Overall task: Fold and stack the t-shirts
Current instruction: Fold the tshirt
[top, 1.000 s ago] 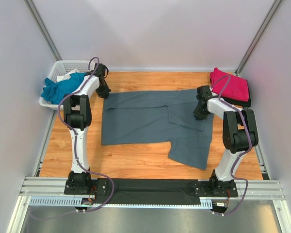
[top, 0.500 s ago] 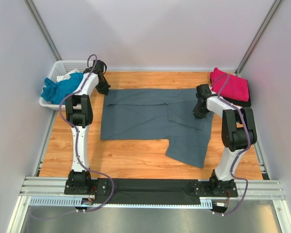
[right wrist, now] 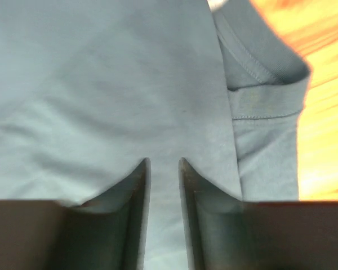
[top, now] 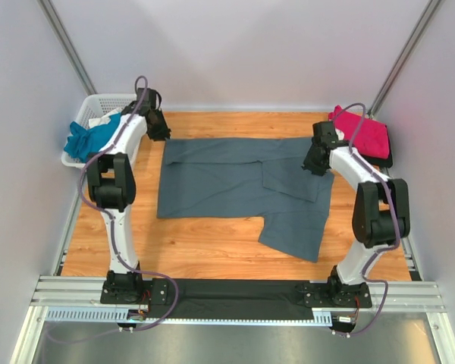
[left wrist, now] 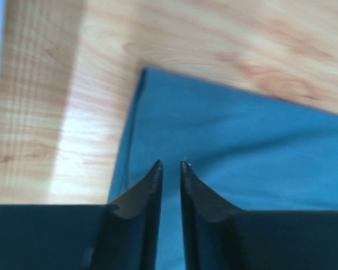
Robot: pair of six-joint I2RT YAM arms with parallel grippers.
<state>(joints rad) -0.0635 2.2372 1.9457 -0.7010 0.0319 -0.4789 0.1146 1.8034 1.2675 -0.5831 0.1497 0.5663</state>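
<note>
The large slate-grey t-shirt (top: pixel 235 182) lies spread flat on the wooden table, one sleeve folded in at the right and a flap reaching toward the near edge. My left gripper (top: pixel 158 129) hovers at its far left corner. In the left wrist view the gripper (left wrist: pixel 170 164) has a narrow gap between its jaws over flat cloth (left wrist: pixel 242 140). My right gripper (top: pixel 316 161) is over the shirt's far right part. In the right wrist view the gripper (right wrist: pixel 163 162) is slightly open above smooth cloth (right wrist: pixel 129 84). The magenta-pink t-shirt (top: pixel 362 133) lies folded at the far right. The teal-blue t-shirt (top: pixel 87 139) hangs in the basket.
The white lattice basket (top: pixel 98 101) stands at the far left corner, on the table's edge. A dark folded piece (top: pixel 387 161) lies under the pink shirt. Pale walls close in on three sides. Bare wood (top: pixel 212 246) shows in front of the grey shirt.
Both grippers dragged the grey shirt toward the far edge, straightening its top edge. Over the last half second they moved on and the cloth stayed still.
</note>
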